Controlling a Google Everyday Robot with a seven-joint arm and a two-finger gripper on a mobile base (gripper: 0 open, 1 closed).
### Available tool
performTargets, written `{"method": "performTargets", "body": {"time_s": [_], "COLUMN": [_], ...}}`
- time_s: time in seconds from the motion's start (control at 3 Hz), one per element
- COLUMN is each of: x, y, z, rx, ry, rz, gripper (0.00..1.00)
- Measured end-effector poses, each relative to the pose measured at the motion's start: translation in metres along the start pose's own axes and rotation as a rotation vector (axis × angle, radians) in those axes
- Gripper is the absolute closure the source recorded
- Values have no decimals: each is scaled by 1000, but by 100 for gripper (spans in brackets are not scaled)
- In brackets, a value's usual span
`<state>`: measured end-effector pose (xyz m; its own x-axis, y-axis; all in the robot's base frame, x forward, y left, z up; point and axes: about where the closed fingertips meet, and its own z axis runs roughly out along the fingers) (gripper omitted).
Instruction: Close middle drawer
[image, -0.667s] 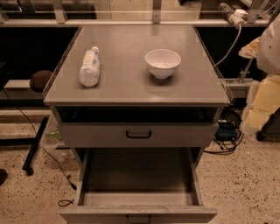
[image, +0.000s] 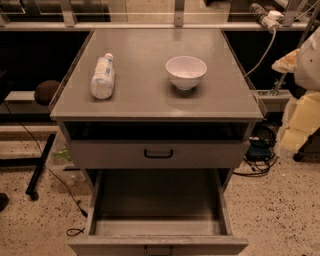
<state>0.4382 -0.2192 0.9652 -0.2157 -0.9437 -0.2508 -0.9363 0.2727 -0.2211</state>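
One middle drawer (image: 158, 207) stands pulled out; pincer (image: 299, 125) at right edge (state: cannot tell)

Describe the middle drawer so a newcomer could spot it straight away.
Find the grey cabinet carrying a bottle and a white bowl. Below its top is a drawer front with a bold black handle; the middle drawer is the one beneath that, pulled far out so its deep tray shows, with a thin dark handle. The gripper hangs at the picture's right edge, clear of it.

Grey cabinet top (image: 150, 100): plastic bottle (image: 102, 77) on its side, white bowl (image: 186, 71) upright.
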Motion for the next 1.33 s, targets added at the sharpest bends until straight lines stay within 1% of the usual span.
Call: {"method": "performTargets", "body": {"time_s": [0.33, 0.67, 1.0, 1.33], "x": [6, 21, 32, 32], "y": [19, 50, 102, 103], "z": [27, 87, 185, 185], "rx": [-9, -39, -127, -127], "ry": [-76, -165, -232, -232], "rz": [34, 93, 173, 172], "gripper": [0, 0, 0, 0]}}
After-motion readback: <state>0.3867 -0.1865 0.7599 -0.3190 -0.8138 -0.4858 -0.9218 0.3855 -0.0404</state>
